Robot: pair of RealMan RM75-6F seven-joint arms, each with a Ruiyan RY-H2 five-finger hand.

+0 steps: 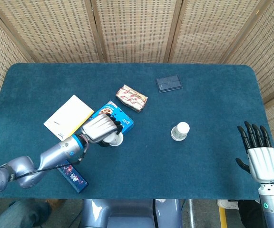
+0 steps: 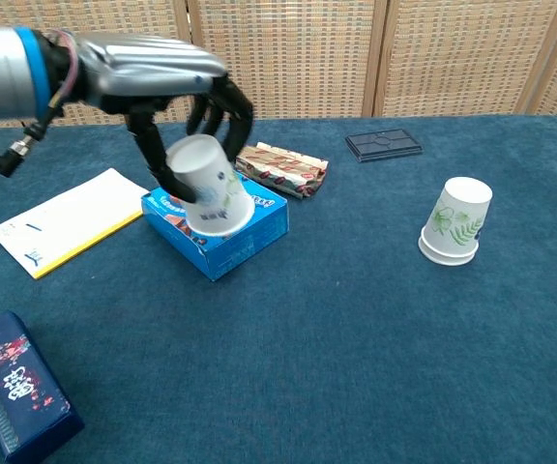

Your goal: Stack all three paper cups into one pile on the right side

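My left hand (image 2: 167, 92) (image 1: 100, 128) grips a white paper cup (image 2: 211, 186) (image 1: 116, 139) upside down and tilted, in the air above the blue cookie box (image 2: 222, 227) (image 1: 118, 119). On the right part of the table stands an upside-down stack of paper cups (image 2: 455, 222) (image 1: 180, 131) with a green leaf print. My right hand (image 1: 259, 154) hovers open at the table's right front edge, far from the stack; the chest view does not show it.
A white and yellow booklet (image 2: 64, 218) (image 1: 67, 115) lies at the left. A striped snack pack (image 2: 280, 168) (image 1: 131, 98) and a dark flat case (image 2: 383, 144) (image 1: 169, 83) lie further back. A dark blue patterned box (image 2: 15, 396) (image 1: 72, 176) sits near the front left edge.
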